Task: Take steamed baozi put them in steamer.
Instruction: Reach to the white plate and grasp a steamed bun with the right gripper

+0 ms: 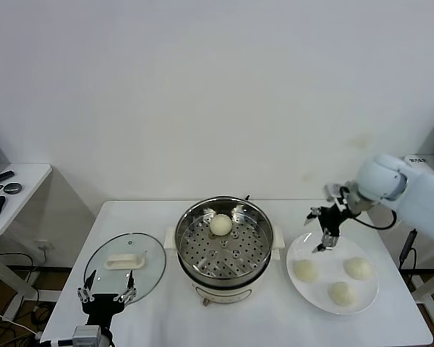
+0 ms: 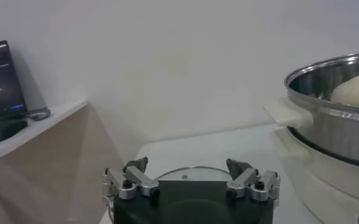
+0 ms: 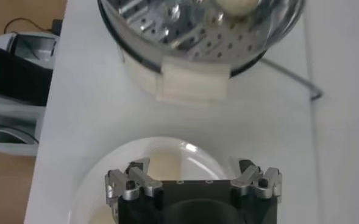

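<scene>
The steamer [image 1: 235, 253] stands mid-table with one baozi [image 1: 220, 225] on its perforated tray. Three more baozi [image 1: 305, 270] [image 1: 359, 268] [image 1: 341, 293] lie on a white plate [image 1: 331, 273] at the right. My right gripper [image 1: 320, 233] hangs open and empty over the plate's edge nearest the steamer. In the right wrist view the right gripper [image 3: 194, 167] is above the plate [image 3: 191, 149] and a baozi [image 3: 161, 164], with the steamer [image 3: 185, 36] beyond. My left gripper [image 1: 107, 289] waits open at the front left; from its wrist, the left gripper [image 2: 188, 167] faces the back wall.
A glass lid [image 1: 124, 264] with a white handle lies flat left of the steamer, just ahead of the left gripper. A side table [image 1: 14, 191] with dark devices stands off to the left. The steamer's white side handle [image 3: 191, 82] points toward the plate.
</scene>
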You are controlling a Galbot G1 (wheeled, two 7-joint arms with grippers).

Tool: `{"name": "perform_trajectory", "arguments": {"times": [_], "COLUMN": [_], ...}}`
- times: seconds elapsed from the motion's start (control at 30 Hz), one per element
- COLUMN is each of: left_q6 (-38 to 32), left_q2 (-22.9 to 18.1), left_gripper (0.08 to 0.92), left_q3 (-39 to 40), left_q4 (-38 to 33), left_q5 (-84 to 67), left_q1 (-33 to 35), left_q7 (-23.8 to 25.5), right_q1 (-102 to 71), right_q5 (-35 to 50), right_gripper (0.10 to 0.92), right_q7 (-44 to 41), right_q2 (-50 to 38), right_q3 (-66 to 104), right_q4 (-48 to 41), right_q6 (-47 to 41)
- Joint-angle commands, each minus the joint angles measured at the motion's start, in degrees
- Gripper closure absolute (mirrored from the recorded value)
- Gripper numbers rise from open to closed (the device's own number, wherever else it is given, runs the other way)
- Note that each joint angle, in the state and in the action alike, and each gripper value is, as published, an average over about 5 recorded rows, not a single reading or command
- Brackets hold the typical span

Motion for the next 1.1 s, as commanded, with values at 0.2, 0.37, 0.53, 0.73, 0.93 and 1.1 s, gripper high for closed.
{"name": "perform_trajectory", "arguments": {"times": [0.2, 0.37, 0.53, 0.73, 0.93, 1.1], "left_q6": [0.1, 0.1, 0.1, 0.2, 0.1, 0.2], "left_q2": [0.1, 0.3, 0.3, 0.4, 0.6, 0.6], "left_gripper": [0.177, 0.177, 0.177, 0.177, 0.177, 0.177], "left_q3": [-0.2, -0.5, -0.5, -0.7, -1.1, -1.2], "left_q4": [-0.1, 0.2, 0.4, 0.9, 1.6, 2.0], "left_q5": [0.0, -0.1, -0.1, -0.1, -0.3, -0.4], "left_q1": [0.6, 0.6, 0.4, 0.1, -0.2, -0.6], "left_q7": [-0.1, -0.1, 0.0, 0.0, 0.0, 0.1], "right_q1": [-13.8, -15.7, -16.1, -16.9, -17.3, -17.5], "right_q5": [-5.7, -9.6, -11.2, -14.2, -17.0, -17.2], "right_gripper": [0.203, 0.203, 0.203, 0.203, 0.203, 0.203], "right_q7": [3.4, 2.6, 1.3, 1.2, 0.6, 0.5], "right_q2": [3.4, 4.7, 5.2, 6.3, 7.0, 7.8], "right_q3": [5.8, 6.9, 7.1, 7.6, 7.9, 8.2], "right_q4": [-2.9, -3.8, -4.7, -6.1, -7.8, -8.5], "right_q6": [-3.7, -3.8, -3.5, -1.9, 0.8, 0.7]}}
